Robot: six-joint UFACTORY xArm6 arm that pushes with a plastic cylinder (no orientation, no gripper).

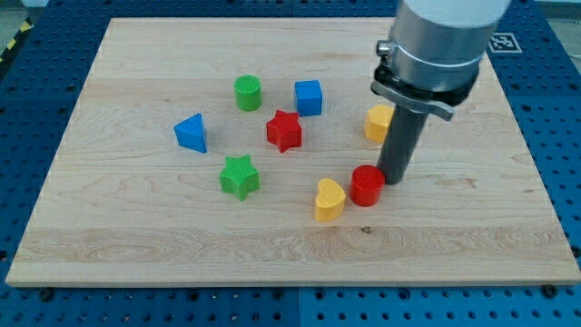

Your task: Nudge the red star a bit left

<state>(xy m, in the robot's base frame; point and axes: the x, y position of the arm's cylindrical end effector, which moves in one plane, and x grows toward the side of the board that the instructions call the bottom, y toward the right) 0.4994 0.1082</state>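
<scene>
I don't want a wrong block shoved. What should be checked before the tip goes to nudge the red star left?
1. Red star in plain view: ok.
2. My tip at the star's right side: not ok; it is beside the red cylinder.
3. Board left of the star free: ok.
4. Path to the star's right side open: cannot tell; blue cube sits near.
5. Star on the board: ok.

Grey cylindrical arm (pixel 445 36), dark rod (pixel 402 145)

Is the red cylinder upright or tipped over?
Upright: the red cylinder shows its flat round top, beside my tip.
</scene>
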